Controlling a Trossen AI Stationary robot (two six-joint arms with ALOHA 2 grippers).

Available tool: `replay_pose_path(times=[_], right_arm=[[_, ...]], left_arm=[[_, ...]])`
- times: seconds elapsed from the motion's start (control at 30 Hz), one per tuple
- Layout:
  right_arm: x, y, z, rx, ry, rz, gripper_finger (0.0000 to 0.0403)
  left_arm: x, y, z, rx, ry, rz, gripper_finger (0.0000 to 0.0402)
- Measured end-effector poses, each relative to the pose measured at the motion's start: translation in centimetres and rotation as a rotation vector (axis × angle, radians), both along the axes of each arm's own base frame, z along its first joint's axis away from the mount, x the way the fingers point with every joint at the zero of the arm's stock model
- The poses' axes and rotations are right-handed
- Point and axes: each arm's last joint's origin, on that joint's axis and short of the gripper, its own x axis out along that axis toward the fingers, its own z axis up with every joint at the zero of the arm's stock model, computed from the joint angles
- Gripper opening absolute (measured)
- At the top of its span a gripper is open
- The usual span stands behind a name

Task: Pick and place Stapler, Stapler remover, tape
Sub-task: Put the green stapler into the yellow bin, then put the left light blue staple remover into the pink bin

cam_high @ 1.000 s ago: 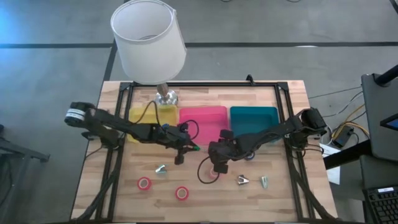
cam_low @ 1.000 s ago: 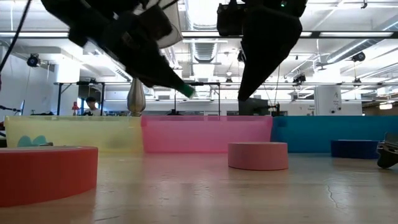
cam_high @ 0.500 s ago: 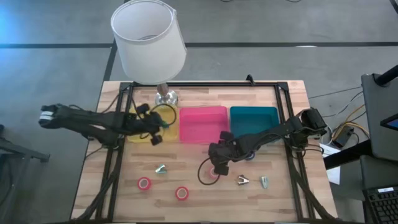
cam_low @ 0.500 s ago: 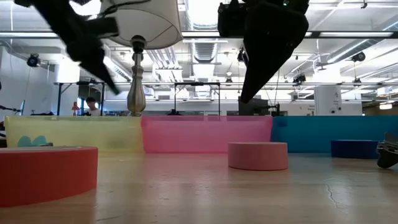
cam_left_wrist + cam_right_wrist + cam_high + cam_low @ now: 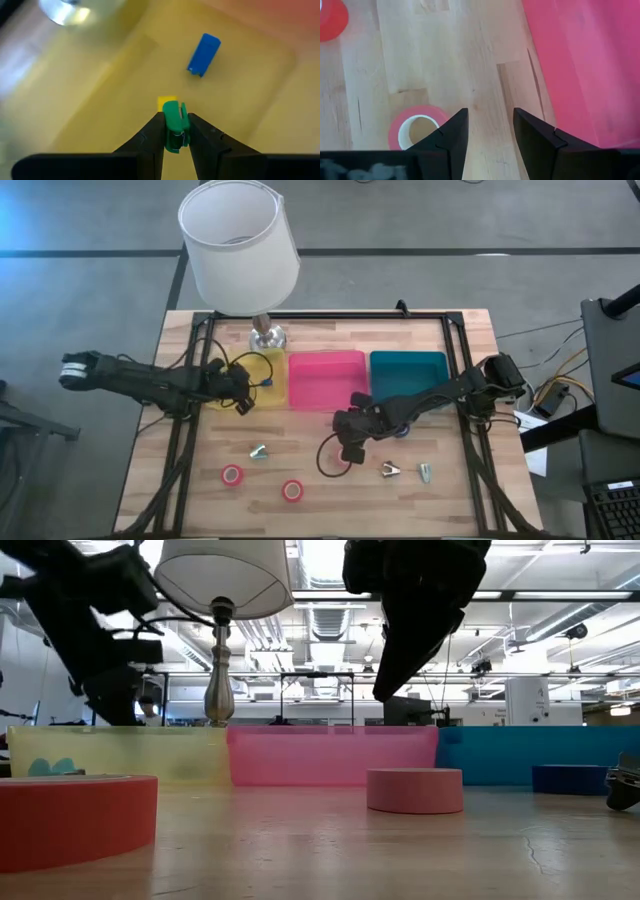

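Left claw [image 5: 173, 131] clamped on a small green stapler [image 5: 174, 125], poised over the yellow bin [image 5: 222, 366] for release — right claw [image 5: 489, 127] spread above pink tape [image 5: 416, 131] at six o'clock of the pink bin [image 5: 325, 378].

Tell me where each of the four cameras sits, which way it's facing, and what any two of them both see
High view: above the table, looking straight down; both arms show, left gripper over the yellow bin, right gripper near the pink bin.
Low view: at table-top height, looking level at the bins; both arms hang in from above.
Left wrist view: looks into the yellow bin, own fingers clamping a green stapler.
Right wrist view: looks down at the table between its open fingers.
Shared: right wrist and low views both show the pink tape roll.
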Motion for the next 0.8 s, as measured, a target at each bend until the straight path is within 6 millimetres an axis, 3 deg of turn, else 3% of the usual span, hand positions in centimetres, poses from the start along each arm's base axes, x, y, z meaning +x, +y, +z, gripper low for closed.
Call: replay_pose_path(times=[0.17,0.4,0.8], right_arm=[[0.0,0.0,0.0,0.000,-0.002,0.002,0.0142],[0.1,0.0,0.1,0.001,-0.014,0.001,0.0133],[0.5,0.1,0.2,-0.016,-0.051,0.053,0.0134]], left_arm=[[0.0,0.2,-1.3,-0.004,-0.033,0.008,0.0078],[-0.1,0.3,-1.5,-0.005,-0.028,0.013,0.0084],[0.2,0.3,-0.9,0.035,-0.018,-0.041,0.0192]])
